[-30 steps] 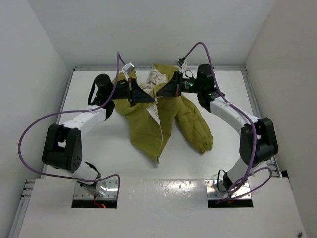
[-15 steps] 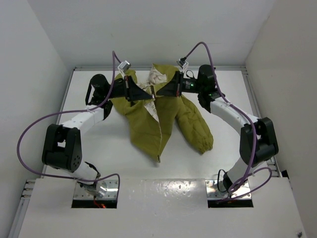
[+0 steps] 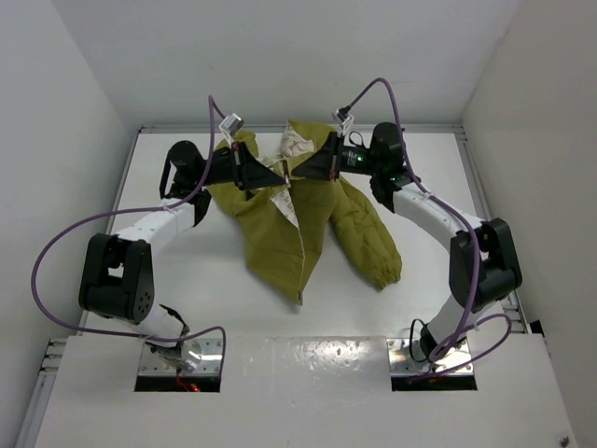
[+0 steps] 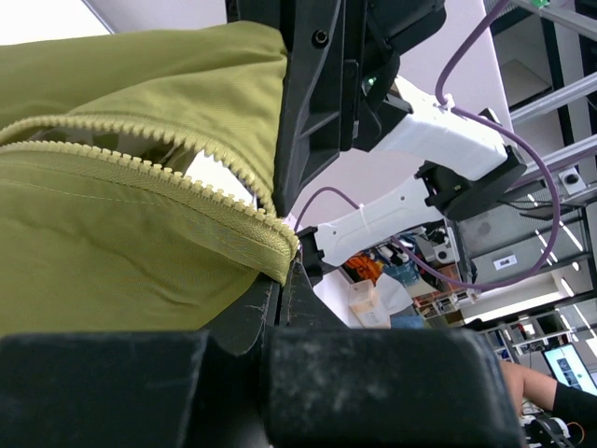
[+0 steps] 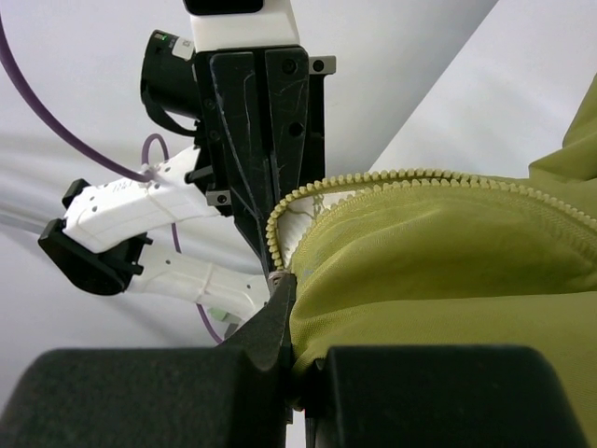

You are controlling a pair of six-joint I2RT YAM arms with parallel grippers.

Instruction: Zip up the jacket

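- From the top camera I saw the jacket (image 3: 275, 233) lying on the white worktop (image 3: 187, 271), bunched toward 12 o'clock, with its olive-yellow panels trailing down toward 6 o'clock.
- The front was open: a strip of cream lining (image 3: 297, 146) showed at the 12 o'clock end, between the two panels.
- The left gripper (image 3: 279, 179) reached in from 9 o'clock and the right gripper (image 3: 301, 174) from 3 o'clock, and their tips sat just beside each other over the jacket's upper front.
- On the left wrist camera, the left gripper was pressed together on the fabric edge where a row of zipper teeth (image 4: 177, 182) ended. The cloth filled the 9 o'clock side of that view, and the right gripper stood opposite at 12 o'clock.
- On the right wrist camera, the right gripper was likewise clamped on its own olive-yellow edge, with teeth curving away from the pinch toward 3 o'clock and the left gripper facing it at 11 o'clock.
- The two toothed edges were apart, not meshed.
- The held part was lifted off the worktop.
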